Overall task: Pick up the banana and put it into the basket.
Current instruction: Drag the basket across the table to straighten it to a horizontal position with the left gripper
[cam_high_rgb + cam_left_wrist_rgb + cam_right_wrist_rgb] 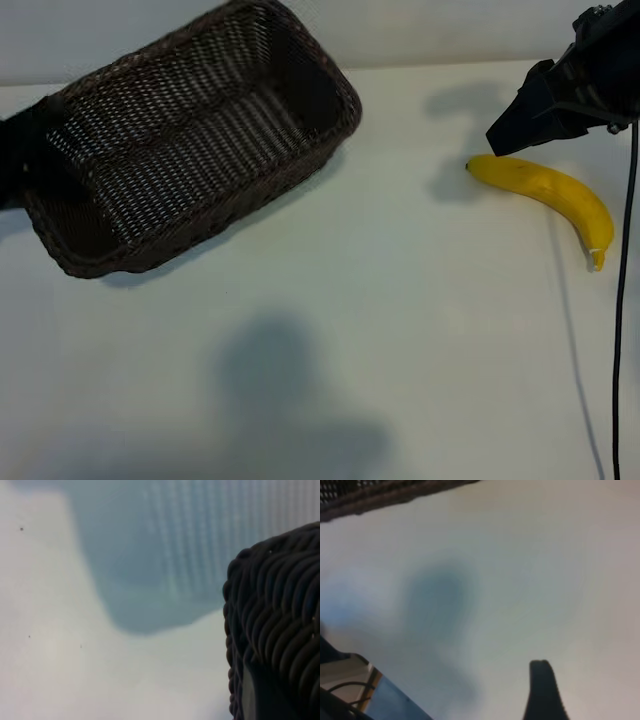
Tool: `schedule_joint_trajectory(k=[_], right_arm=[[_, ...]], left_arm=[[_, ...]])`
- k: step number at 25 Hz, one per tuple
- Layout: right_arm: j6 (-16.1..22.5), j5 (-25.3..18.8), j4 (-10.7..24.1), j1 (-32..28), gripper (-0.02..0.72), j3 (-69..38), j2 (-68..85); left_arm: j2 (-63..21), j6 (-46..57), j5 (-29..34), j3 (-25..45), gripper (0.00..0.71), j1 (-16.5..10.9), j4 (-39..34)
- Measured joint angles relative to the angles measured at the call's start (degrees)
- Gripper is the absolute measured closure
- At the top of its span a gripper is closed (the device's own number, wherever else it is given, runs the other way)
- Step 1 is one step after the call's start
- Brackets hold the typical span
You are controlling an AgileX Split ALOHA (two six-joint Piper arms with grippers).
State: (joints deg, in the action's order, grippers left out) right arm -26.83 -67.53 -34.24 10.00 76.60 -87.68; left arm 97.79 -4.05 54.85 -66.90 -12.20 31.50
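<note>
White tabletop [400,330] fills the exterior view, with soft grey shadows across its lower half. At the upper left, the rectangular dark brown woven wicker basket [190,135] is tilted, its left end raised so the open inside faces the camera. Its left end meets the left gripper [15,150], a dark shape cut by the frame's left edge; in the left wrist view the woven rim [280,625] fills the right side with a pale finger [248,695] against it, so the pincer is pinching the basket's edge. At the right, the curved bright yellow banana [545,190] lies flat on the table, well apart from the basket. The right gripper [510,135] hovers at the upper right, its black tip just above the banana's dark end, its fingers spread and holding nothing.
</note>
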Motion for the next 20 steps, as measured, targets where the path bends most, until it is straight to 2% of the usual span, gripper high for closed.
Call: schedule_joint_trajectory(k=[5,8,12,15,20], right_arm=[[0.0,-0.2,0.0,0.0,0.236,0.1,0.0],[0.0,-0.4,0.0,0.0,0.236,0.1,0.0],[0.0,-0.7,0.0,0.0,0.236,0.2,0.0],[0.0,-0.7,0.0,0.0,0.236,0.2,0.0],[0.0,-0.7,0.0,0.0,0.236,0.2,0.0]], left_arm=[[6.2,2.8,7.7,-11.2,0.535,6.7,-7.0],[10.8,4.0,9.9,-17.5,0.535,11.6,-9.1],[16.7,4.0,10.9,-24.6,0.535,16.3,-10.8],[21.2,4.0,11.0,-28.6,0.535,18.9,-10.9],[26.8,4.0,10.7,-31.2,0.535,20.9,-10.8]])
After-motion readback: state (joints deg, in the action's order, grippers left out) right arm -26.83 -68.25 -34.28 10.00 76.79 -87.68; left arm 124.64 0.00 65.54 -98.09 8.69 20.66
